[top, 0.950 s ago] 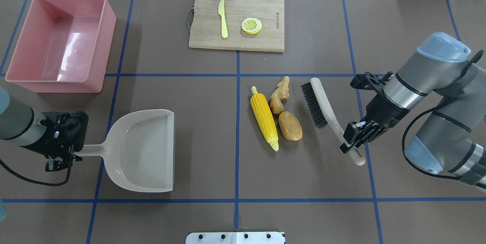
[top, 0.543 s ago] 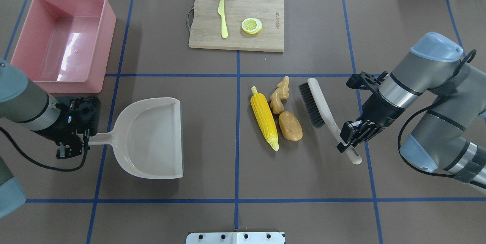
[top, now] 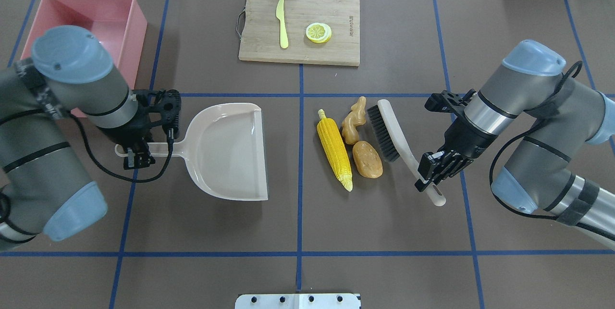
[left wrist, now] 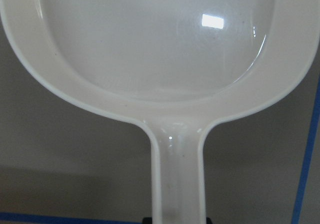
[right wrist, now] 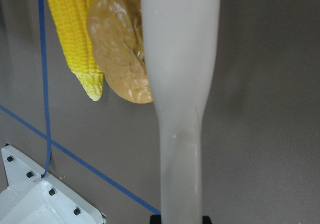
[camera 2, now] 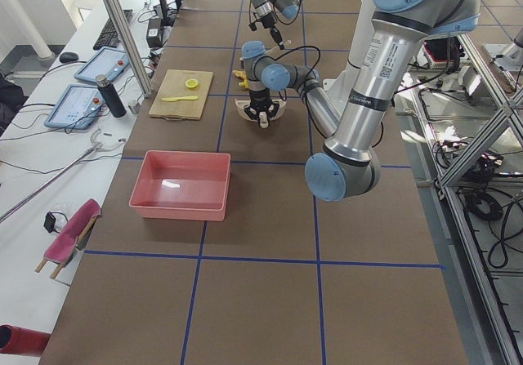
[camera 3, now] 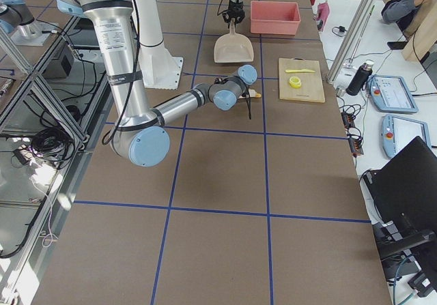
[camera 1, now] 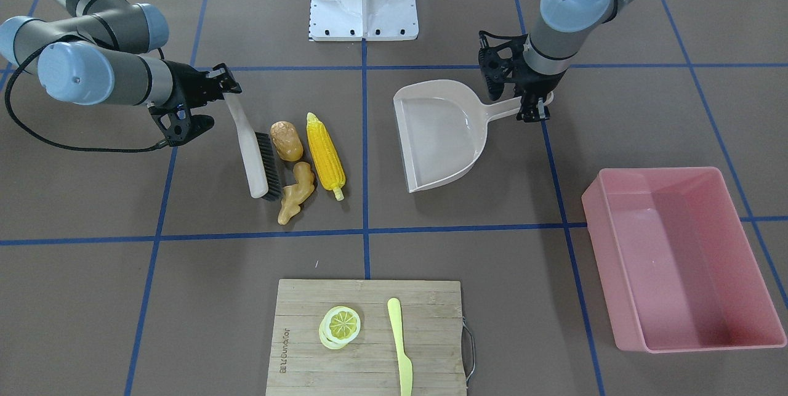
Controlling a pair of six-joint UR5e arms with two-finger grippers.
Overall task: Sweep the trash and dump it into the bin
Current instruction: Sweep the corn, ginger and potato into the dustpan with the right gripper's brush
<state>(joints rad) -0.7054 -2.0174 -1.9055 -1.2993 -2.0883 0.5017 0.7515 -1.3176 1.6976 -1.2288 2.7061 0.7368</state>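
**Trash, three pieces, grouped on the surface right of centre in the overhead view.**
- Corn cob: yellow, lying flat, on the side of the group nearest the dustpan.
- Potato: tan-orange, just beside the lower half of the cob.
- Ginger root: knobbly tan, just beyond the potato and beside the cob's upper half.

**Brush.** Dark bristles and a pale handle. It stands on the side of the group away from the dustpan, with its bristles just beside the potato and ginger. Whether they touch cannot be told.

**Right end effector.** Pinches the brush handle near its free end.

**Dustpan.** Beige, held up off the surface, with its straight open edge facing the corn cob. It is apart from the cob, and a blue tape line runs between them.

**Left end effector.** Grips the dustpan's handle from above.

**Bin.** Pink tub with tall sides, well apart from the trash, near the surface's far corner on the robot's left. The dustpan and the left arm lie between it and the trash. In the overhead view the arm's elbow covers much of it.

**Cutting board.** Wooden, at the far edge beyond the trash. It carries a pale yellow knife and a lemon slice, which lie apart from each other.

**Mounting plate.** White, at the near edge.
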